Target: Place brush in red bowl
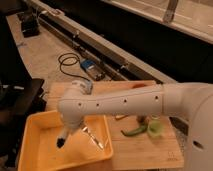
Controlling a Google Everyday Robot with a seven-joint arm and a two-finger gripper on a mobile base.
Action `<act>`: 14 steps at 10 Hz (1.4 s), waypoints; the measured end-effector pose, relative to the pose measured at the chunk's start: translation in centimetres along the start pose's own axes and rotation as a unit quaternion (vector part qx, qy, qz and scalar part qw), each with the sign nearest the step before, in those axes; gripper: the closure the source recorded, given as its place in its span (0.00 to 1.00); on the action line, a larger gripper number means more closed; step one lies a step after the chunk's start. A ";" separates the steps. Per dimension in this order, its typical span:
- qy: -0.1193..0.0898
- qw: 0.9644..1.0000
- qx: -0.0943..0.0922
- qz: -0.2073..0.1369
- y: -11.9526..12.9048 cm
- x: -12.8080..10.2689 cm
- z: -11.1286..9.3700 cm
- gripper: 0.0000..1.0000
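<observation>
My hand [63,139] is rising over the yellow tray [35,125], right at the brush [61,144]; can't tell if it's gripped. I'd lift clear, then head for the red bowl [139,86] peeking out behind my arm.

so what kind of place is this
Probably a robotics lab or workshop: coiled cable and a blue box on the bare floor, a long metal rail, and a wooden table where the gripper is rising over the yellow tray.
</observation>
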 end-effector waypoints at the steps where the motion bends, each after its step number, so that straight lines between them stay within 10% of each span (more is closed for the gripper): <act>1: 0.031 0.999 -0.002 0.011 0.3 0.7 -2.7 1.00; 5: 0.088 0.993 -0.004 0.082 4.2 7.3 -7.5 1.00; 9: 0.099 0.985 0.002 0.140 6.6 16.8 -9.8 1.00; 14: 0.096 0.986 0.002 0.138 6.7 19.3 -9.9 1.00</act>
